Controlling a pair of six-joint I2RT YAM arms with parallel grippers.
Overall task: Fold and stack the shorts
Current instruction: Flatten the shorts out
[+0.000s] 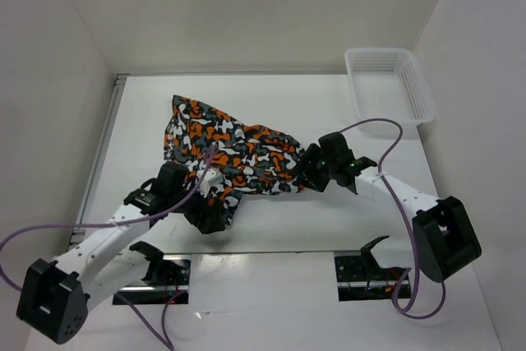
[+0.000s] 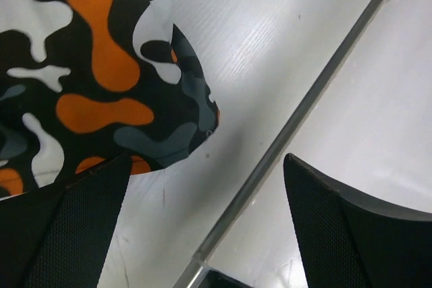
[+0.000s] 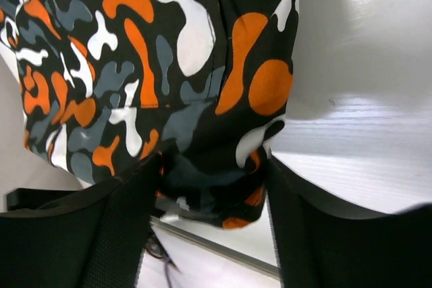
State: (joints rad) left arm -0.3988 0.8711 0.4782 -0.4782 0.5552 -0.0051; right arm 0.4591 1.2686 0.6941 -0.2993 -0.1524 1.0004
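Observation:
The camouflage shorts [image 1: 234, 150] lie crumpled in the middle of the white table, orange, white, grey and black. My left gripper [image 1: 212, 205] is at their near left corner. In the left wrist view [image 2: 208, 163] it is open, with bare table between the jaws; the shorts' hem [image 2: 94, 65] reaches its left finger [image 2: 74, 227]. My right gripper [image 1: 310, 172] is at the shorts' right end. In the right wrist view [image 3: 214, 166] it is closing on a bunched fold of the shorts [image 3: 169, 65], which hangs a little above the table.
A white mesh basket [image 1: 423, 88] stands at the far right corner. A metal strip [image 2: 290, 126] runs along the table's near edge under the left gripper. White walls close in the left, back and right sides.

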